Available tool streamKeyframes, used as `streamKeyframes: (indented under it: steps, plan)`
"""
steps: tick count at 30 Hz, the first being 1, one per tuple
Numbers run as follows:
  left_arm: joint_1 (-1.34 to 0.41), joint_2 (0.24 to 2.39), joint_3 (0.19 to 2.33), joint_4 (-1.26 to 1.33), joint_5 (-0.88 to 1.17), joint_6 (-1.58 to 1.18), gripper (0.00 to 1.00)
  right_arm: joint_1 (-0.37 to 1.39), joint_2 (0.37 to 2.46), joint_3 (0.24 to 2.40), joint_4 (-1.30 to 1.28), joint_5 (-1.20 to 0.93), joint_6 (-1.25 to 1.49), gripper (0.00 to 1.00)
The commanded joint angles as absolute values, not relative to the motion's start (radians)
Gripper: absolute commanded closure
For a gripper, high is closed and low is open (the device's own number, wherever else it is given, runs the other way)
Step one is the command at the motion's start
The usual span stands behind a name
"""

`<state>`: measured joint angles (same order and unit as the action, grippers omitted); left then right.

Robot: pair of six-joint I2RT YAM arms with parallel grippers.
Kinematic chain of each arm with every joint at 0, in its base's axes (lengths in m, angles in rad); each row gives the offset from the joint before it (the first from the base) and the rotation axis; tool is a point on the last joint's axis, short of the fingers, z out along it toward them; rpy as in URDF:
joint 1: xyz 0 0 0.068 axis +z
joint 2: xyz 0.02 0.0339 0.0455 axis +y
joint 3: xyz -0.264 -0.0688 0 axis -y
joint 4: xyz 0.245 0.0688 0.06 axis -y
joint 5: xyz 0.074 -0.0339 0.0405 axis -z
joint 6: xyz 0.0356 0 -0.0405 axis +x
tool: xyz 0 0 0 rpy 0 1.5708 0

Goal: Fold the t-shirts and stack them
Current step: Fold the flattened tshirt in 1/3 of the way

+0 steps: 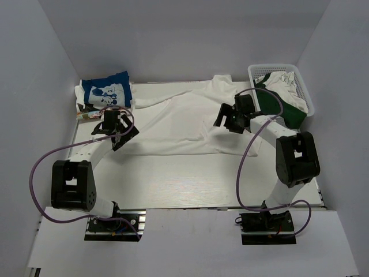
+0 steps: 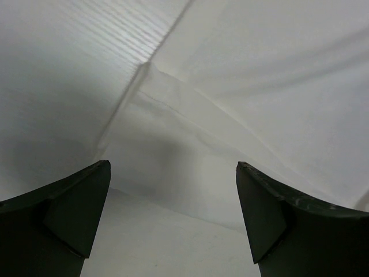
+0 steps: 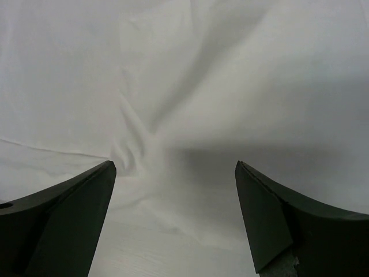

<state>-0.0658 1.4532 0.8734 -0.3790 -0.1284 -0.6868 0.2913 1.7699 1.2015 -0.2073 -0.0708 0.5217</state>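
A large white t-shirt [image 1: 184, 124] lies spread across the back middle of the table, plain side up; no logo shows. A folded blue t-shirt with white cartoon print [image 1: 106, 90] sits at the back left. My left gripper [image 1: 115, 128] is open over the white shirt's left edge; its wrist view shows a hem corner [image 2: 144, 72] on the table ahead of empty jaws [image 2: 173, 196]. My right gripper [image 1: 230, 118] is open over the shirt's right part; its wrist view shows wrinkled white cloth [image 3: 138, 127] between and ahead of empty jaws [image 3: 176, 196].
A white basket [image 1: 282, 86] at the back right holds a white printed garment and a dark green one [image 1: 282, 109] that spills over its front. Grey walls enclose the table on three sides. Purple cables loop from both arms.
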Motion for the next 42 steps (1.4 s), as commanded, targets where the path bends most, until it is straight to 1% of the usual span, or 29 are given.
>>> streamKeyframes:
  steps: [1,3,7,12,13,15,16,18,20,21,22,23,24,26,27,30,31,32,33,34,36,38,42]
  plan:
    - [-0.077,1.436,0.855,-0.247,0.043,-0.612,0.00,0.288,1.723,1.118,-0.198,-0.043,0.434,0.10]
    - [-0.077,1.498,0.854,-0.201,0.148,-0.586,0.00,0.288,1.721,1.072,-0.219,-0.020,0.419,0.10]
    - [-0.077,1.619,0.881,-0.146,0.239,-0.586,0.00,0.284,1.753,1.054,-0.244,0.054,0.422,0.10]
    - [-0.077,1.694,0.870,-0.169,0.206,-0.586,0.00,0.284,1.763,1.003,-0.272,0.083,0.437,0.10]
    - [-0.077,1.706,0.870,-0.181,0.196,-0.586,0.00,0.284,1.753,0.952,-0.272,0.081,0.440,0.10]
    - [-0.077,1.715,0.848,-0.272,0.177,-0.586,0.00,0.284,1.724,0.914,-0.284,0.054,0.437,0.10]
    - [-0.077,1.715,0.838,-0.309,0.152,-0.595,0.00,0.284,1.701,0.857,-0.285,0.049,0.434,0.10]
    - [-0.077,1.683,0.777,-0.371,0.130,-0.611,0.00,0.291,1.645,0.821,-0.325,0.034,0.445,0.10]
    - [-0.077,1.579,0.680,-0.429,0.092,-0.658,0.00,0.310,1.600,0.732,-0.357,0.031,0.484,0.10]
    - [-0.077,1.533,0.646,-0.446,0.080,-0.676,0.00,0.311,1.515,0.660,-0.370,0.029,0.501,0.10]
    - [-0.077,1.425,0.614,-0.477,0.063,-0.716,0.00,0.307,1.481,0.638,-0.397,0.029,0.512,0.10]
    - [-0.077,1.367,0.583,-0.500,0.045,-0.741,0.00,0.330,1.451,0.620,-0.432,0.029,0.546,0.10]
    - [-0.077,1.312,0.530,-0.529,0.025,-0.759,0.00,0.347,1.355,0.570,-0.474,0.026,0.558,0.10]
    - [-0.086,1.197,0.486,-0.631,0.000,-0.829,0.00,0.363,1.297,0.529,-0.514,0.021,0.593,0.10]
    - [-0.104,1.086,0.447,-0.647,0.029,-0.854,0.00,0.383,1.226,0.506,-0.581,0.020,0.598,0.10]
    - [-0.104,0.922,0.440,-0.658,0.120,-0.881,0.00,0.402,1.074,0.511,-0.669,0.006,0.609,0.10]
    - [-0.104,0.841,0.460,-0.670,0.095,-0.881,0.00,0.416,1.048,0.523,-0.679,-0.038,0.609,0.10]
    - [-0.104,0.815,0.512,-0.711,0.059,-0.881,0.00,0.425,0.972,0.528,-0.686,-0.038,0.604,0.10]
    - [-0.104,0.795,0.543,-0.727,-0.025,-0.881,0.00,0.428,0.950,0.544,-0.672,-0.034,0.601,0.10]
    - [-0.104,0.785,0.572,-0.727,-0.063,-0.868,0.00,0.431,0.901,0.551,-0.658,-0.005,0.572,0.10]
    - [-0.104,0.816,0.658,-0.727,-0.124,-0.844,0.00,0.428,0.885,0.610,-0.609,0.047,0.555,0.10]
    - [-0.104,0.907,0.733,-0.683,-0.124,-0.819,0.00,0.426,0.881,0.678,-0.565,0.083,0.526,0.10]
    - [-0.104,1.083,0.784,-0.559,-0.081,-0.819,0.00,0.425,0.908,0.761,-0.463,0.127,0.520,0.10]
